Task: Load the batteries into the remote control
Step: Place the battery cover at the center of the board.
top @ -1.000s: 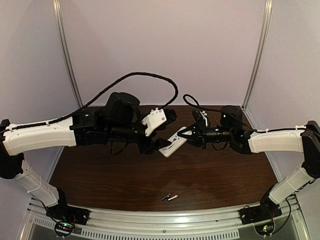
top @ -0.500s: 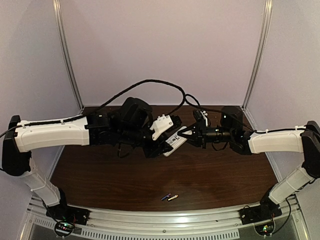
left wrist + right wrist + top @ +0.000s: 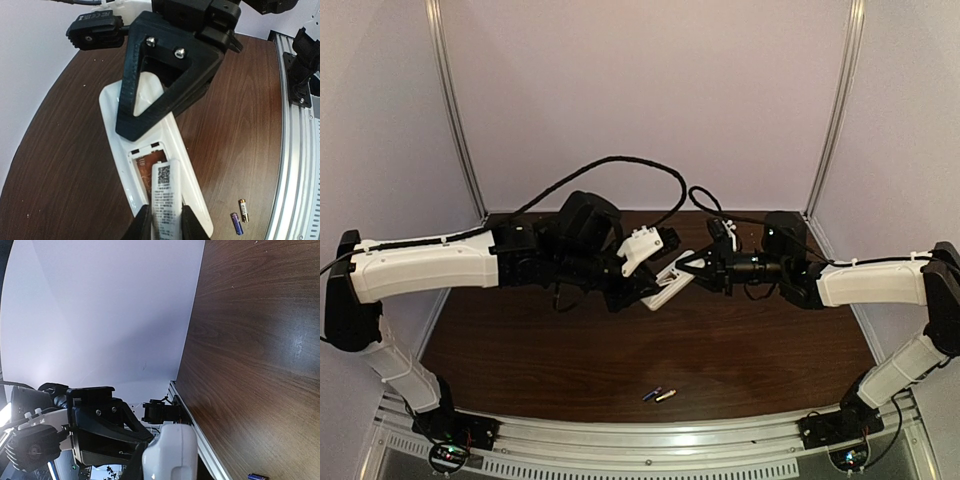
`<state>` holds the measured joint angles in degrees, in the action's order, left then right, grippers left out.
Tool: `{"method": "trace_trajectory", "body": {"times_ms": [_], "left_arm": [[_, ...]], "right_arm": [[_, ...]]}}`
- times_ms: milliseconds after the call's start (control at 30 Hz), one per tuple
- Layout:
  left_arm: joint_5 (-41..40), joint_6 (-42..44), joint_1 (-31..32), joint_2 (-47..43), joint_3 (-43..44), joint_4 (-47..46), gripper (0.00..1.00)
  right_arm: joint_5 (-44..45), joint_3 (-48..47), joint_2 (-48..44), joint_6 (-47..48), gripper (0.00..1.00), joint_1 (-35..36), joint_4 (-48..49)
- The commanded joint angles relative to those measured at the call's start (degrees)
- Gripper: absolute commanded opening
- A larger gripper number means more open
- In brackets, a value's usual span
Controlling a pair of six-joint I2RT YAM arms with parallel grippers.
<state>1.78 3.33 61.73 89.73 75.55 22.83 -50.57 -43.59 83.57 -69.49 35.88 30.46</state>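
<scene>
White remote control (image 3: 192, 192) hangs in mid-air over the table (image 3: 65, 165), back up, recess open, long axis slanting btwn the arms. Right gripper (image 3: 688, 270) clamps its right end. Left gripper (image 3: 166, 227) is narrow, pinching the cover strip (image 3: 165, 195). Batteries (image 3: 243, 210) lie on the table nr the front edge.
</scene>
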Motion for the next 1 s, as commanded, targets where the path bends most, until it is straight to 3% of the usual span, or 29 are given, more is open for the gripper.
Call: {"method": "trace_trajectory", "body": {"times_ms": [0, 200, 367, 600, 967], "left_arm": [[1.5, 0.8, -0.6, 0.2, 0.4, 0.3, 0.17], [0.0, 1.5, -0.7, -1.8, 0.7, -1.5, 0.0], [3.7, -2.3, -3.4, -3.6, -1.6, -3.1, 0.0], [13.8, -14.4, -12.3, -7.0, -13.5, -10.2, 0.0], [23.4, -25.9, -19.2, -2.0, -25.6, -19.9, 0.0]], "right_arm": [[-0.7, 0.1, -1.8, -0.5, 0.0, -0.8, 2.2], [-0.1, 0.7, -1.3, 1.1, 0.0, -1.6, -0.2], [-0.2, 2.6, -2.3, 4.3, 0.0, -3.5, -1.0], [-1.2, 5.1, -6.2, 11.3, 0.0, -6.8, -5.3], [-2.8, 6.6, -11.6, 19.2, 0.0, -7.1, -9.8]]}}
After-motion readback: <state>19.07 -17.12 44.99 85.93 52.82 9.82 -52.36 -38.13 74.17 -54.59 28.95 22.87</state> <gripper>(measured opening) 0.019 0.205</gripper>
